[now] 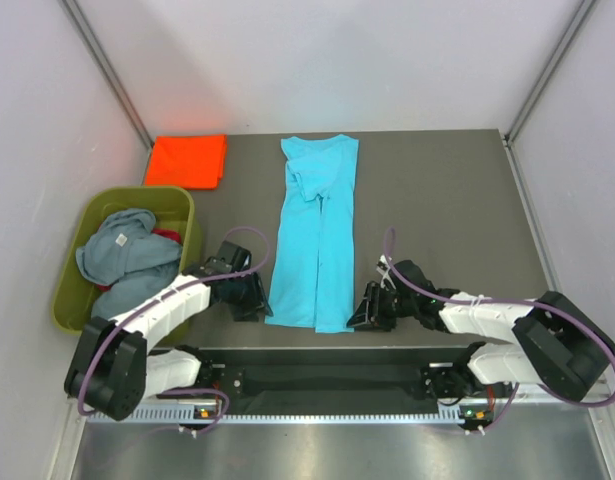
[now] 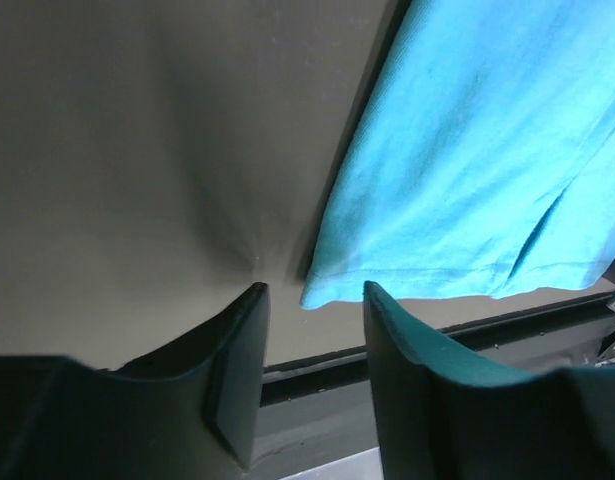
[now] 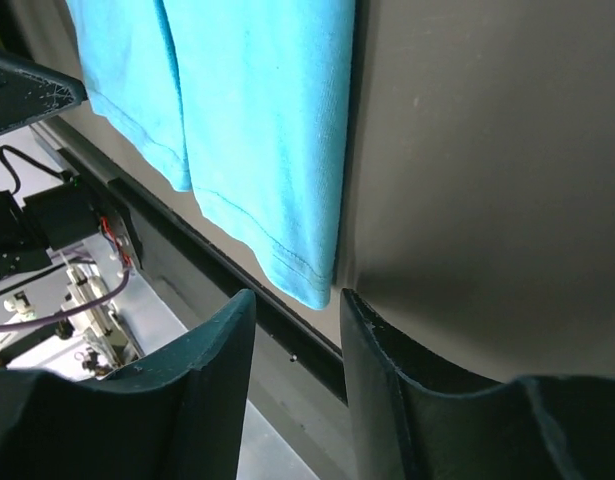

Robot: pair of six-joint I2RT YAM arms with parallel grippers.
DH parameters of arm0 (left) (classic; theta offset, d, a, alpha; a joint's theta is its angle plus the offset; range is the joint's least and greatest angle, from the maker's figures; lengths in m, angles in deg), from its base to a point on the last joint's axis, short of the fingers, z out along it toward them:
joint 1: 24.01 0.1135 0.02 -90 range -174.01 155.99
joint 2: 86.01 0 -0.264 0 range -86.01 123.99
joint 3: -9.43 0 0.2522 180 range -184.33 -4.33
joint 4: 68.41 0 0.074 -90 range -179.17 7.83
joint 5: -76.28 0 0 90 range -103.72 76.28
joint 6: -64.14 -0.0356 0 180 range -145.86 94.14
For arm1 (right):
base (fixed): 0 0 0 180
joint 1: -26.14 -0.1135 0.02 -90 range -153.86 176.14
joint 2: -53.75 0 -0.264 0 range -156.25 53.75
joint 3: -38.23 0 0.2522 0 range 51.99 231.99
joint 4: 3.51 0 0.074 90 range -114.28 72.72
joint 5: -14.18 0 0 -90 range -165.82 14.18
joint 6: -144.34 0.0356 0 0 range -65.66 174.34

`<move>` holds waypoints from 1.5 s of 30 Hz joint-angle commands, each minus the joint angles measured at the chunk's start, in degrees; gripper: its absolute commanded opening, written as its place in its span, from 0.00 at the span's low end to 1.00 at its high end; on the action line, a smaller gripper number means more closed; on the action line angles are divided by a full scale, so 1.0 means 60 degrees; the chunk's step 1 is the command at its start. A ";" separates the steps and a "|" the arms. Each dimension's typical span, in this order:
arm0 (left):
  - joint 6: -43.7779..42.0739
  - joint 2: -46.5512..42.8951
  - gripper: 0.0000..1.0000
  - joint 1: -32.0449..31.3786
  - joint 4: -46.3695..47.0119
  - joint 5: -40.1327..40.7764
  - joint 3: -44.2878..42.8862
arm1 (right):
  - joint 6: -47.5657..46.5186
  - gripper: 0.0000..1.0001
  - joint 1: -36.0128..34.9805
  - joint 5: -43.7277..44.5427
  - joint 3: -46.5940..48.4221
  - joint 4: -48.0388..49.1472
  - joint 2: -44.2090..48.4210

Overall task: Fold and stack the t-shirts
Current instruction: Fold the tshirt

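Table | t-shirt hem (near edge) | left pincer, right pincer astride corners

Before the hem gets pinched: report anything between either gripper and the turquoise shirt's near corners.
Nothing visible does. The left gripper and right gripper each sit right at a near hem corner of the turquoise shirt, fingers apart, with only bare table around them.

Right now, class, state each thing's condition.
olive-green tub: upright, holding shirts
grey-blue t-shirt: crumpled inside it
red t-shirt: mostly buried there
orange t-shirt: folded flat
turquoise t-shirt: folded lengthwise, flat
left end effector: open at its hem corner
right end effector: open at other corner
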 commanded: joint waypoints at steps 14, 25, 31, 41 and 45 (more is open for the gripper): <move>0.0075 0.0805 0.15 -0.0085 0.0617 -0.0211 0.0153 | 0.0175 0.38 -0.0246 0.0264 0.0223 0.0437 -0.0806; 0.1112 0.0323 0.00 -0.0685 0.0749 -0.0606 0.0650 | 0.0161 0.00 -0.0247 0.0353 -0.0128 0.0072 -0.0338; 0.2109 -0.0937 0.00 -0.1227 0.0470 -0.0548 0.1323 | 0.0160 0.00 -0.0247 0.0573 -0.0566 -0.0603 0.0936; 0.2594 -0.1305 0.00 -0.1916 0.0499 -0.0563 0.1267 | 0.0234 0.00 -0.0452 0.0280 -0.1036 -0.0428 0.1553; 0.2740 -0.1334 0.00 -0.2062 0.0441 -0.0489 0.0712 | 0.0176 0.00 -0.0466 0.0148 -0.0804 -0.0427 0.1670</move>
